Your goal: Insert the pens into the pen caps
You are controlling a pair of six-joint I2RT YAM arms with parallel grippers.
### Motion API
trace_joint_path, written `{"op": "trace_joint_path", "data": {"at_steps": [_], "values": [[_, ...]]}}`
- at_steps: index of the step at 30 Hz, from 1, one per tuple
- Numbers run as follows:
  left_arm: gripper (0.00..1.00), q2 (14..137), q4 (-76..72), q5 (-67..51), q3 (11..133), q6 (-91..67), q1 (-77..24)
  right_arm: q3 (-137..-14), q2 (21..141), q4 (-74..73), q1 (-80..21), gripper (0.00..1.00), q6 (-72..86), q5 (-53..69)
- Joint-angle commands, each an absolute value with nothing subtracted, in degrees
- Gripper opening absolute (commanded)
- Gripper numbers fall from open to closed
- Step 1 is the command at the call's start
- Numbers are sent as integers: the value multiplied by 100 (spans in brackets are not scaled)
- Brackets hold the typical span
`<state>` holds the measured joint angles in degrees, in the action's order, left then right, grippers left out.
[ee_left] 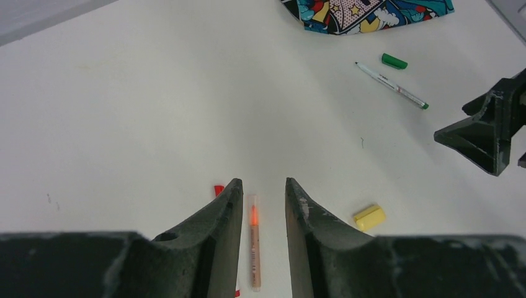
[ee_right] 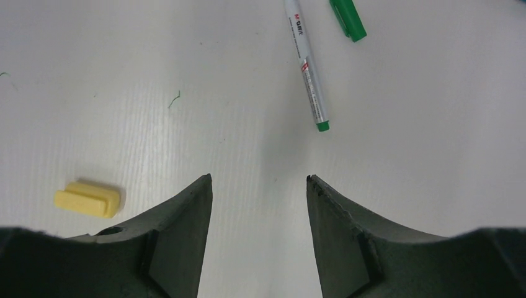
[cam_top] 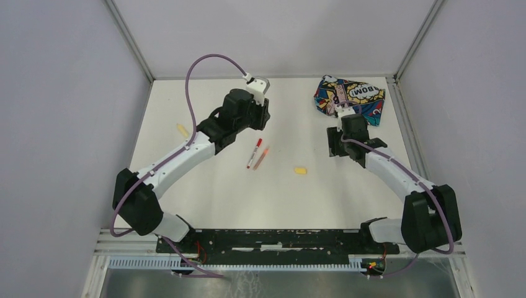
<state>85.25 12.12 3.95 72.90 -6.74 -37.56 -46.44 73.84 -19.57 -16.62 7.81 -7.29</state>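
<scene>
An orange pen (ee_left: 254,243) lies on the table between the fingers of my open left gripper (ee_left: 262,183), which hovers above it. A whitish red-ended pen (cam_top: 254,153) lies beside the orange pen (cam_top: 262,158); the left finger hides most of it in the left wrist view. A yellow cap (cam_top: 300,170) lies to the right. A yellow pen (cam_top: 182,130) lies far left. My right gripper (ee_right: 258,180) is open and empty over bare table. A green-ended pen (ee_right: 307,68) and a green cap (ee_right: 347,18) lie ahead of it, and the yellow cap (ee_right: 87,198) lies to its left. No orange cap shows.
A comic-print pouch (cam_top: 349,96) lies at the back right, just behind my right gripper (cam_top: 335,144). My left gripper (cam_top: 260,123) is at the back middle. Grey walls enclose the white table (cam_top: 205,192) on three sides.
</scene>
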Motion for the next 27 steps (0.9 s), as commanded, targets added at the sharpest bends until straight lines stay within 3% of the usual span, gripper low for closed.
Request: {"op": "trace_joint_path", "data": {"at_steps": [1,12,27], "values": [[38,8231,926,201,7115,-530,-3740,-4971,7816,-1567,-1286,63,665,-409],[38,8089,873,250,6961,-638,-3735,-5527,8944,-1357,-708,62,455,-154],[38,8077,914,332,6942,-584,-3737,-6153,10138,-1518,-517,50,94,-71]]}}
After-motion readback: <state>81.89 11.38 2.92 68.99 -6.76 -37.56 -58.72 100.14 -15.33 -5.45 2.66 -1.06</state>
